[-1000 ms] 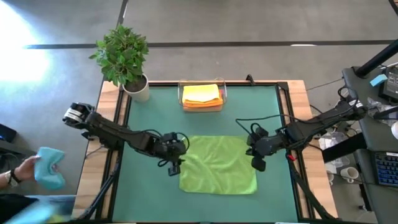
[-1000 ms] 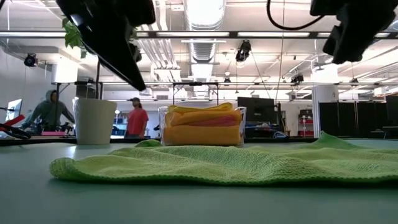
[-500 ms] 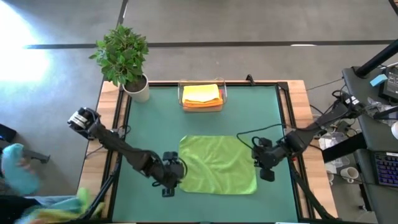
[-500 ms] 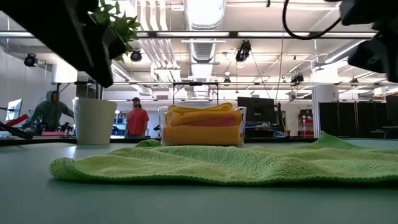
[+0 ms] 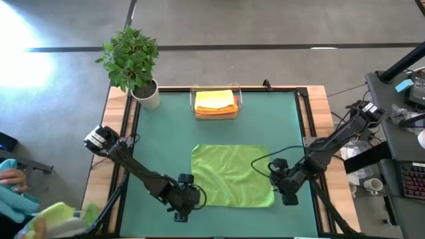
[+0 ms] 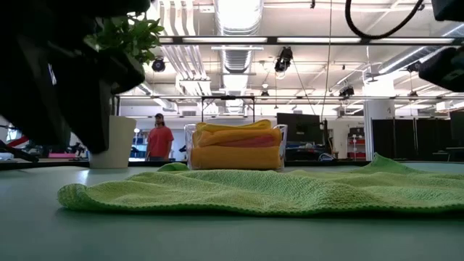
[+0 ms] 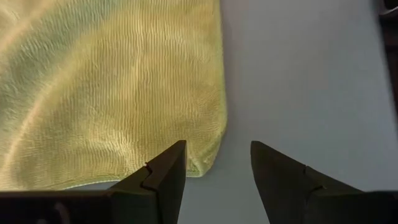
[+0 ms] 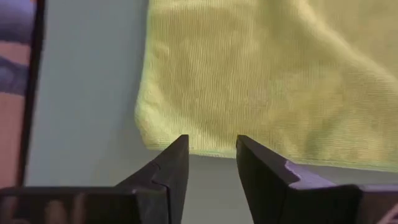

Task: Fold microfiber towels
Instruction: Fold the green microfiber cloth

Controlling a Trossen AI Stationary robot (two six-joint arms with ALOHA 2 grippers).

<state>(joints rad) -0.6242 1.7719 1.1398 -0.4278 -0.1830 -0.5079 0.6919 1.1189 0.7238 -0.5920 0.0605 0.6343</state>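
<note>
A light green microfiber towel [image 5: 232,176] lies spread flat on the dark green mat [image 5: 159,133], also seen in the low view [image 6: 254,190]. My left gripper [image 5: 186,207] stands open just off the towel's near left corner [image 7: 200,163], which shows ahead of its fingers. My right gripper [image 5: 285,192] stands open just off the near right corner [image 8: 146,127]. Neither has anything between its fingers. Folded yellow and orange towels lie stacked in a clear tray [image 5: 238,99] at the far middle.
A potted plant [image 5: 133,63] stands at the mat's far left corner. At the picture's lower left, off the table, a person's hand [image 5: 10,178] is beside more cloths [image 5: 56,216]. Bare mat lies on either side of the towel.
Both grippers have gone toward the table's near edge and sunk lower, the left along the towel's left side, the right along its right side, each ending by a near corner. The towel has lain still.
</note>
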